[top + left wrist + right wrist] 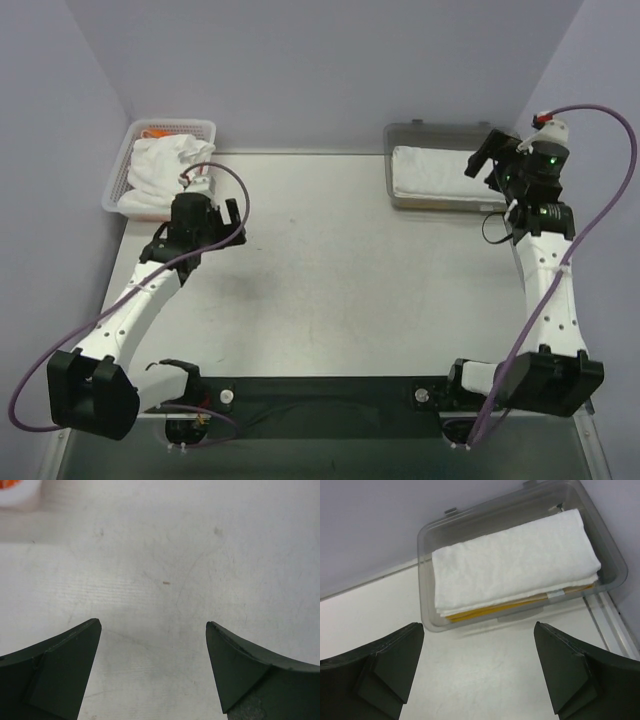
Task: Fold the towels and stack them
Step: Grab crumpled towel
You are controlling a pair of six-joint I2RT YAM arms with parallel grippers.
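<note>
A folded white towel (435, 170) lies on top of the stack in the grey tray (400, 135) at the back right. In the right wrist view the white towel (515, 560) covers a yellow-edged towel (520, 605) in that tray (427, 615). My right gripper (497, 180) (479, 625) hangs open and empty over the table, just in front of the tray. Crumpled white towels (165, 165) and an orange one (160, 133) fill the white basket (122, 165) at the back left. My left gripper (200, 225) (154, 625) is open over bare table near the basket, holding nothing.
The basket overhangs the table's back left corner, and the tray sits against the back edge. Purple walls close in behind and on both sides. A purple cable loops from each arm. An orange and white scrap (12, 484) shows at the left wrist view's top corner.
</note>
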